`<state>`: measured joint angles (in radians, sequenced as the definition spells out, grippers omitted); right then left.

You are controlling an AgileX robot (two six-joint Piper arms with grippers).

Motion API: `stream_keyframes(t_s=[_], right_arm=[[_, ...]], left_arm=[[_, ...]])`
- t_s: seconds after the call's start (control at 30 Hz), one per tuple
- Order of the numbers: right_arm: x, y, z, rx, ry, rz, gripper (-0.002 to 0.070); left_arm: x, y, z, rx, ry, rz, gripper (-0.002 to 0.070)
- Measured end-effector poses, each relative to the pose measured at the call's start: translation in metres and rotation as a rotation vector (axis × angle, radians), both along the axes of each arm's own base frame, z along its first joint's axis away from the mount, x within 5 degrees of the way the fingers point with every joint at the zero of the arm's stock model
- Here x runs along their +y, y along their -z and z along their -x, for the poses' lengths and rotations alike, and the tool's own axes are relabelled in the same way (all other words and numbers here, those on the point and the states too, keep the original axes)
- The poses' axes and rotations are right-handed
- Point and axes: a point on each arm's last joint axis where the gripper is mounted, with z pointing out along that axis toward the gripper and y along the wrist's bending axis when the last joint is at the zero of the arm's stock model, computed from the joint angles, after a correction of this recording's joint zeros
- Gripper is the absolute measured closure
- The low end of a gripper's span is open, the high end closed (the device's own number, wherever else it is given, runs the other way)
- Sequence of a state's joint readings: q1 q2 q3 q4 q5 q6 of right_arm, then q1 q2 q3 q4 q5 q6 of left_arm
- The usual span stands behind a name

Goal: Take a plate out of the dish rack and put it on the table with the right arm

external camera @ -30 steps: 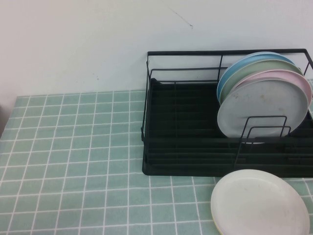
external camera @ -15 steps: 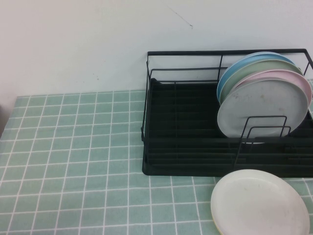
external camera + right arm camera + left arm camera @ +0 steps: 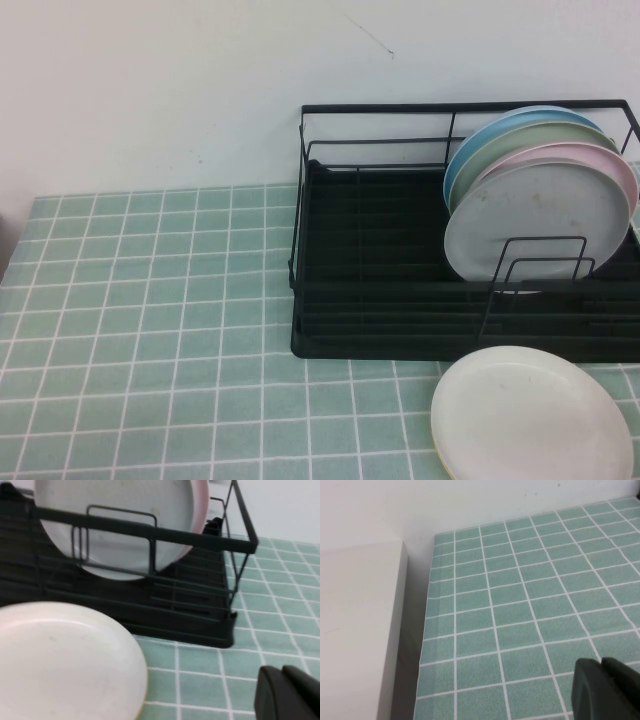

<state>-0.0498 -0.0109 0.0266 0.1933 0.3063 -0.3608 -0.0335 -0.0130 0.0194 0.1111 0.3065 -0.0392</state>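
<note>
Plate (image 3: 538, 222): pale grey, on edge at the front of the stack in the rack's right half, at about 3 o'clock in the high view; tilted back against the pink plate.
Rack (image 3: 380, 300): black wire with slatted base, standing on the worktop (image 3: 150, 330) by the wall; its left half holds nothing.
In the way: an upright wire divider (image 3: 530, 262) crosses the plate's lower front; the rack's front rail (image 3: 150, 535) runs across it in the right wrist view.
Pink plate (image 3: 620, 170): just behind the grey one, touching it.
Green plate (image 3: 520, 140), blue plate (image 3: 490, 130): further back in the same stack.
Cream plate (image 3: 530, 415): flat on the worktop at 5 o'clock, just in front of the rack.
Right tool (image 3: 287, 692): low over the worktop near the rack's corner, beside the cream plate; closed.
Left tool (image 3: 605, 687): above bare tiles near the worktop's edge, well apart from the rack; closed.
</note>
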Motion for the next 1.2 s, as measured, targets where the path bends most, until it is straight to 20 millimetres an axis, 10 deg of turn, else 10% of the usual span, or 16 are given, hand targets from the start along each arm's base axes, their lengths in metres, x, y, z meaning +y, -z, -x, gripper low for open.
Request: stream_keyframes(t_s=[0.63, 0.97, 1.2], right_arm=[[0.005, -0.020, -0.003, -0.187, 0.049, -0.577, 0.0678], [0.009, -0.019, -0.002, -0.150, 0.009, -0.577, 0.0678], [0.020, -0.063, -0.011, -0.005, -0.112, -0.480, 0.0678]], left_arm=[[0.000, 0.000, 0.000, 0.000, 0.000, 0.000, 0.0678], [0.000, 0.000, 0.000, 0.000, 0.000, 0.000, 0.0678], [0.000, 0.000, 0.000, 0.000, 0.000, 0.000, 0.0678]])
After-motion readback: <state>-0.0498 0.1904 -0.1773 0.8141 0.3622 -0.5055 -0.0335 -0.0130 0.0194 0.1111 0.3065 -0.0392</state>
